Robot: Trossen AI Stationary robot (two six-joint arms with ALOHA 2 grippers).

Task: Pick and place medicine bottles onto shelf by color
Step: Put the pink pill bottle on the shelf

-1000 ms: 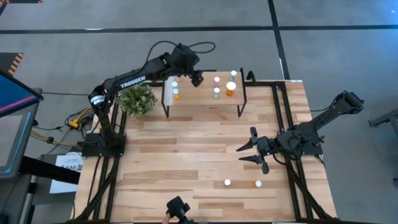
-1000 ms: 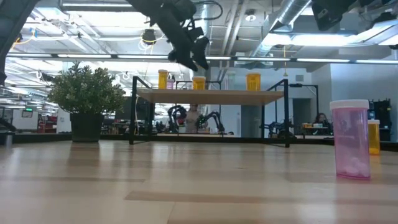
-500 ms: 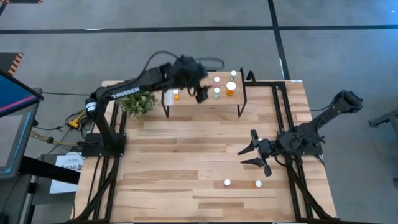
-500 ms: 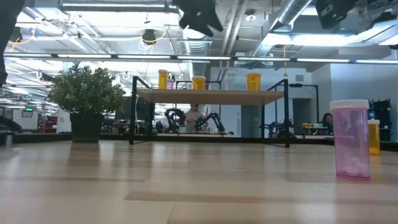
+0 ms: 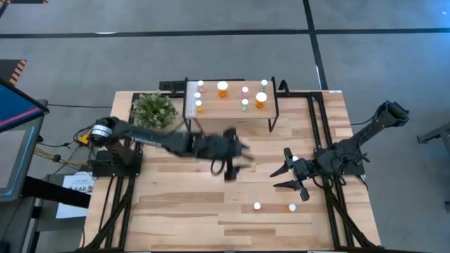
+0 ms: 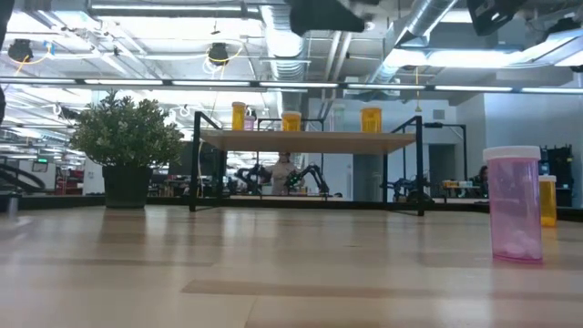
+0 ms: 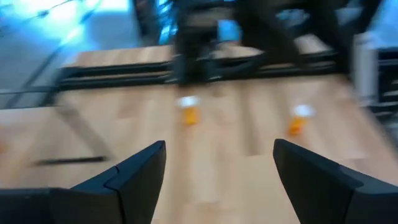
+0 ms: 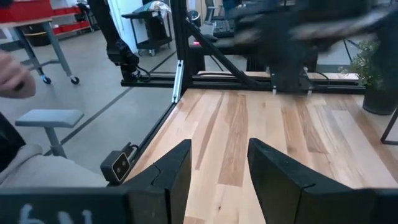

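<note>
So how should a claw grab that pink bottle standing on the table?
Probably from above, closing on opposite sides of the round body just under the white cap. The pink bottle stands upright with open table around it; only the orange bottle is nearby. The open left claw could drop over it.

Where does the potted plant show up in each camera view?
High view: potted plant by the table's far left corner, left of the shelf.
Low view: at left, beside the shelf.
Left wrist view: not in it.
Right wrist view: right edge.
Shared landmark: the shelf, high and low views.
</note>
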